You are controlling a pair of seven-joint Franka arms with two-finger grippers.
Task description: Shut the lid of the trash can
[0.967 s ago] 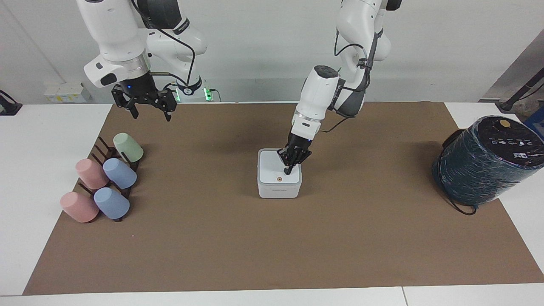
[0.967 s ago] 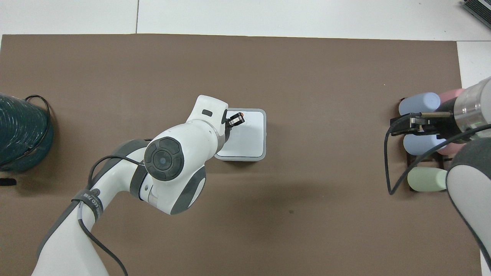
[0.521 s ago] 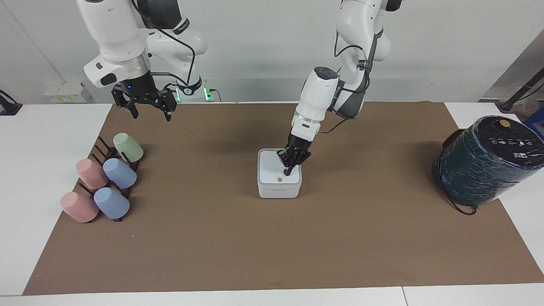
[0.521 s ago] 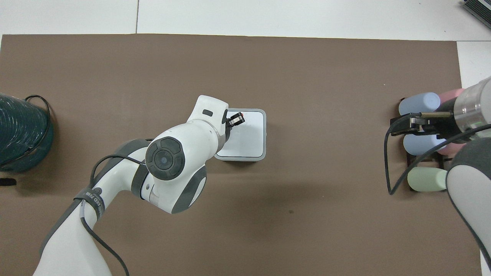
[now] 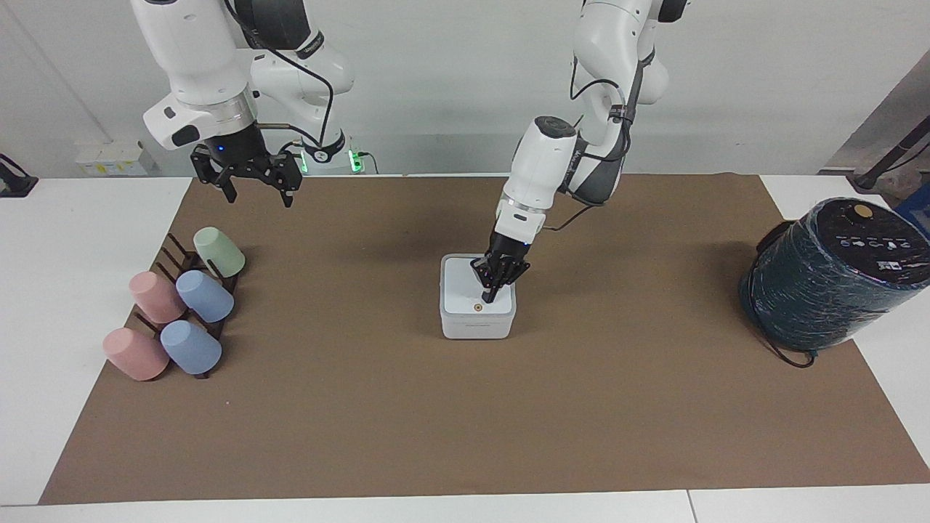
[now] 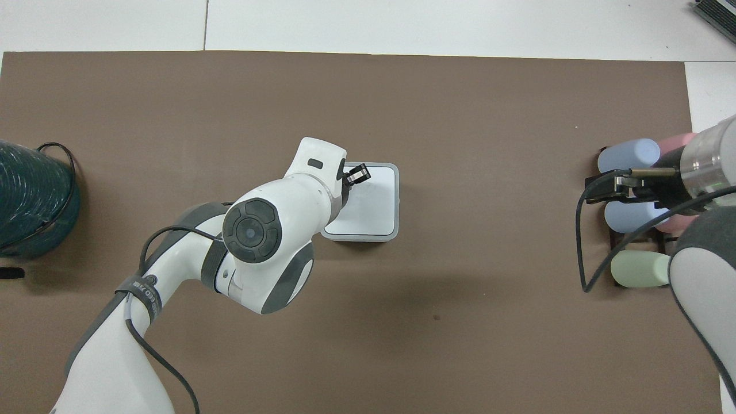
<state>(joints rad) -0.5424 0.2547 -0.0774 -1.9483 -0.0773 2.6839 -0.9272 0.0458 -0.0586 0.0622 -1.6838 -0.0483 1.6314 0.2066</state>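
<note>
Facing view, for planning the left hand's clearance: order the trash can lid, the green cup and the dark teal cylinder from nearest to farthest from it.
1. The lid, directly under the left hand, mid-table.
2. The green cup, on the rack at the right arm's end.
3. The dark teal cylinder, at the left arm's end of the table, slightly farther off.

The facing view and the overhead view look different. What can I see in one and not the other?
Only the facing view shows the orange dot on the lid, the left gripper tip down on the lid, and the right gripper whole, waiting above the mat's corner. Only the overhead view shows the left arm's round joint cap from above, to the left of the lid. Both show the trash can, the cups and the dark teal cylinder.
</note>
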